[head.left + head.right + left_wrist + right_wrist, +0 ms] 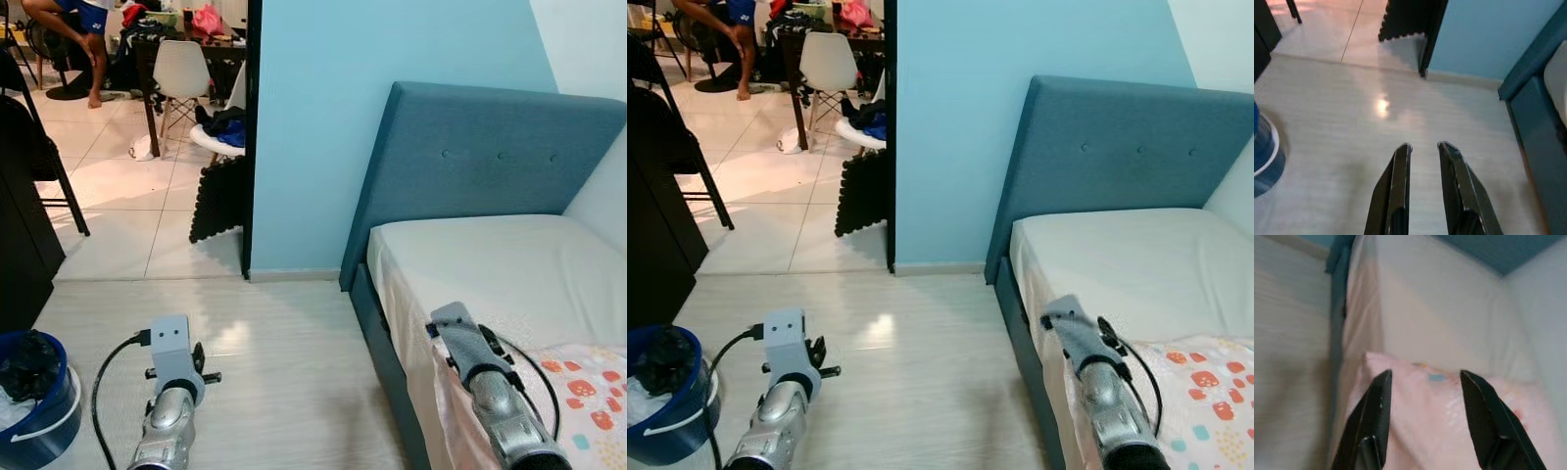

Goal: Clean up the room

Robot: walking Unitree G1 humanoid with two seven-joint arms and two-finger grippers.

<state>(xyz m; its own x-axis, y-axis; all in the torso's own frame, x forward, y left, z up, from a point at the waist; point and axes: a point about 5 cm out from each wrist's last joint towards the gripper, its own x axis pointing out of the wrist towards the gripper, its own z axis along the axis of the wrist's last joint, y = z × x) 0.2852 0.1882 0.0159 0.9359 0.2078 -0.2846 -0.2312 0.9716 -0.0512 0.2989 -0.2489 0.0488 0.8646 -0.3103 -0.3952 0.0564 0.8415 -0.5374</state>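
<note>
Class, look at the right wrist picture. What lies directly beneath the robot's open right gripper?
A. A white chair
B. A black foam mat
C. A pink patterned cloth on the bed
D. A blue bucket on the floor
C: the right gripper has its fingers spread over the pink patterned cloth, which lies on the bed.

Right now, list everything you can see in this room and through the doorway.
Bed: one, white mattress, teal frame and headboard, right of the robot.
Patterned blanket: one, pink with coloured shapes, on the bed's near corner.
Bucket: one, blue, on the floor at far left.
Wall: light blue, behind the bed.
Chairs: two white, one black, beyond the doorway.
Foam mats: black stack, by the doorway.
Person: one, bending, far room.
Left pincer: black fingers slightly apart, over the pale floor.
Right pincer: open, over the blanket.
</note>
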